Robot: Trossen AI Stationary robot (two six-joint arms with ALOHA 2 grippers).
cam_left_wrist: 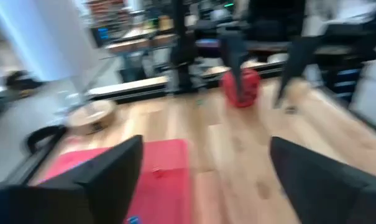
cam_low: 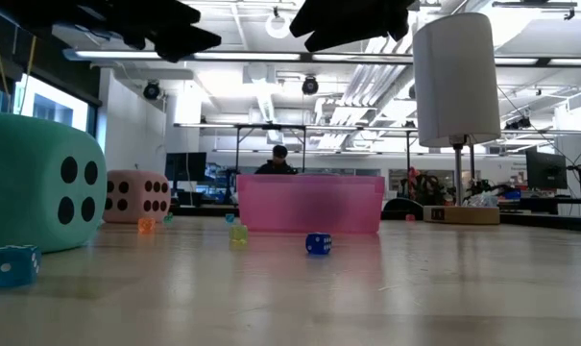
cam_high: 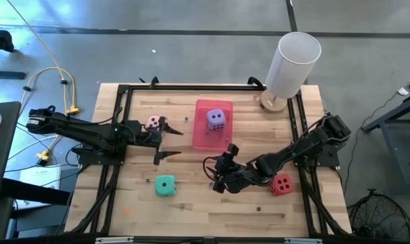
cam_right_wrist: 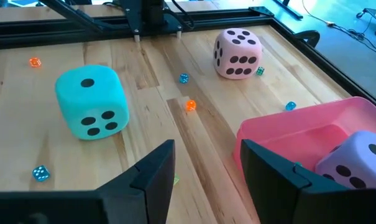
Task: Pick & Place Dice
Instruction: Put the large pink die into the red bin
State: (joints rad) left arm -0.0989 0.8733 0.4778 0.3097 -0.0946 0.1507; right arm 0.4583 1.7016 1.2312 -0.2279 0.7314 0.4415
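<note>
Four dice show. The purple die [cam_high: 216,119] sits inside the pink tray [cam_high: 203,139]. Out on the table are the pale pink die [cam_high: 154,123], the teal die [cam_high: 165,186] and the red die [cam_high: 281,184]. My left gripper [cam_high: 174,143] is open and hovers between the pink die and the tray, touching nothing. My right gripper [cam_high: 215,171] is open too, just near of the tray, between the teal and red dice. Its wrist view shows the teal die [cam_right_wrist: 91,102], the pink die [cam_right_wrist: 237,54] and the purple die [cam_right_wrist: 355,158] ahead of my right gripper [cam_right_wrist: 206,174].
A tall white cylinder [cam_high: 293,64] on a round wooden base stands at the far right corner. Several tiny coloured dice lie scattered on the wood, such as a blue one [cam_low: 317,244]. A black frame [cam_high: 120,102] borders the table. A person sits beyond the tray [cam_low: 309,204].
</note>
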